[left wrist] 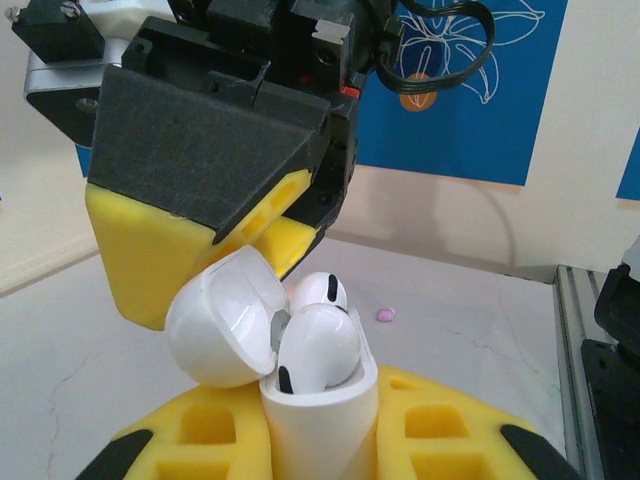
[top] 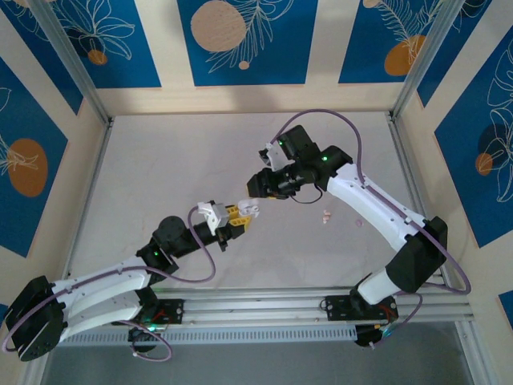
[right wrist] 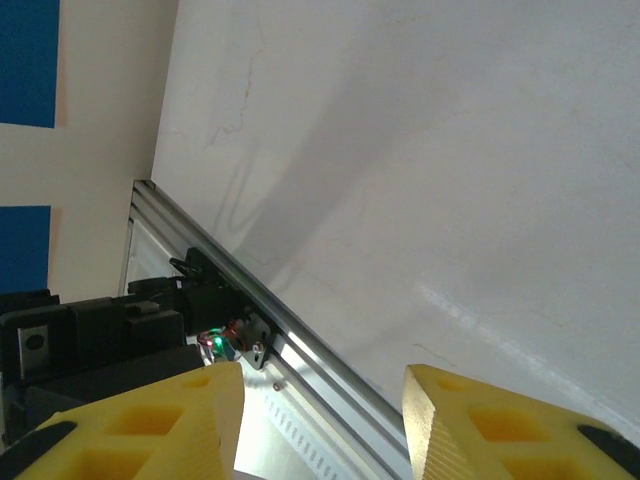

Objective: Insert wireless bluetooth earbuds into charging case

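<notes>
My left gripper [left wrist: 320, 428] is shut on the white charging case [left wrist: 318, 420], holding it upright with its lid [left wrist: 215, 320] swung open to the left. Two white earbuds sit in the case: one [left wrist: 322, 345] at the front and one [left wrist: 318, 290] behind it, their heads standing above the rim. From above, the case [top: 249, 209] is at the tip of my left gripper [top: 232, 218] in mid-table. My right gripper [top: 258, 191] hovers just beyond it, open and holding nothing [right wrist: 320, 400]; one of its yellow fingers [left wrist: 150, 255] hangs right over the lid.
A pale pink scrap [top: 325, 216] lies on the white table to the right of both grippers, and shows as a small pink piece [left wrist: 386, 314] behind the case. Another tiny pink piece [top: 358, 223] lies further right. An aluminium rail [top: 264, 303] runs along the near edge.
</notes>
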